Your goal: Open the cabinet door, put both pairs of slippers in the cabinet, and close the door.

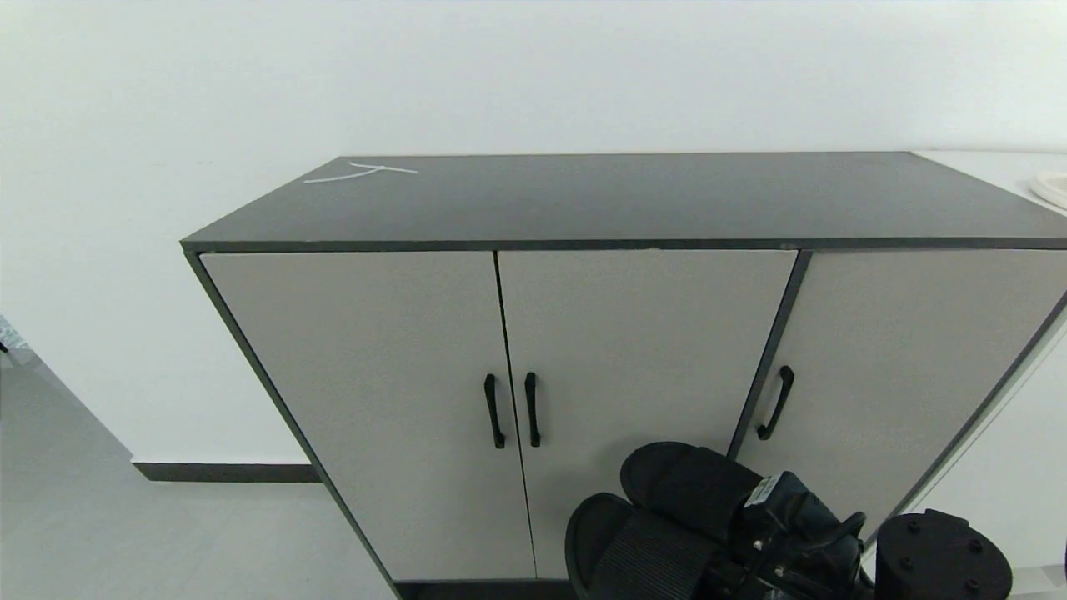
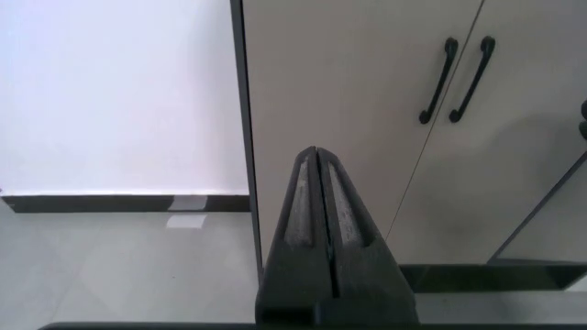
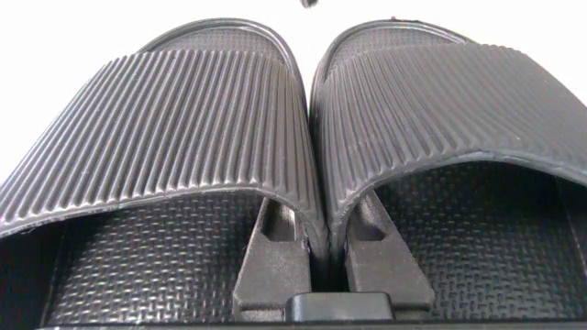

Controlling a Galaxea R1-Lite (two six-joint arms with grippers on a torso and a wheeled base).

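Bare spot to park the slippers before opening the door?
Cabinet top: bare from the white mark to its right edge. Floor left of the cabinet: free. Crowded: before the middle door, slippers in the right gripper.

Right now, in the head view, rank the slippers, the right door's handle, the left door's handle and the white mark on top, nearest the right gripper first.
1. slippers: clamped in the right gripper.
2. right door's handle: just above.
3. left door's handle: farther left.
4. white mark: far-left corner of cabinet top.
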